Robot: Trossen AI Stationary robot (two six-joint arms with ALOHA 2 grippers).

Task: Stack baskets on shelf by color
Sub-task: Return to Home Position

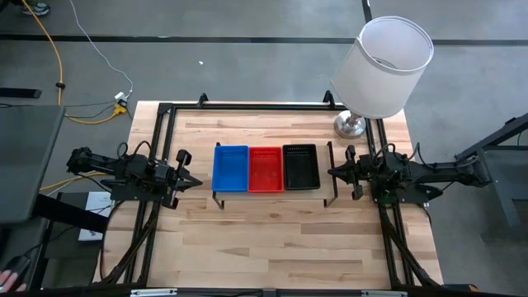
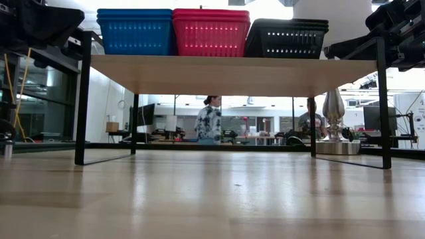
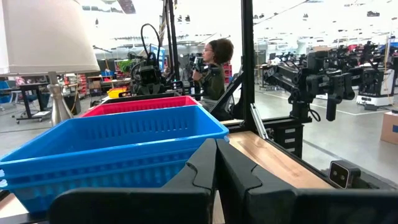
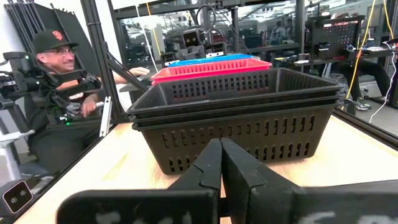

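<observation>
Three stacks of baskets stand side by side on the shelf's wood top [image 2: 232, 73]: blue [image 1: 230, 167], red [image 1: 265, 169] and black [image 1: 300, 166], their bottoms resting on it. In the low view they show as blue [image 2: 136, 30], red [image 2: 210, 31] and black [image 2: 287, 38] along the top. My left gripper [image 1: 194, 182] hovers left of the blue stack, fingers shut; its wrist view looks at the blue baskets [image 3: 118, 143]. My right gripper [image 1: 334, 172] hovers right of the black stack, fingers shut, facing the black baskets [image 4: 242, 118]. Neither touches anything.
A white-shaded lamp [image 1: 381, 68] with a metal base [image 1: 350, 125] stands at the table's far right corner, close behind my right arm. The shelf's thin black legs [image 2: 83, 99] reach down to the table. A person [image 4: 59, 74] sits beyond the table; another person [image 2: 209, 123] stands far behind.
</observation>
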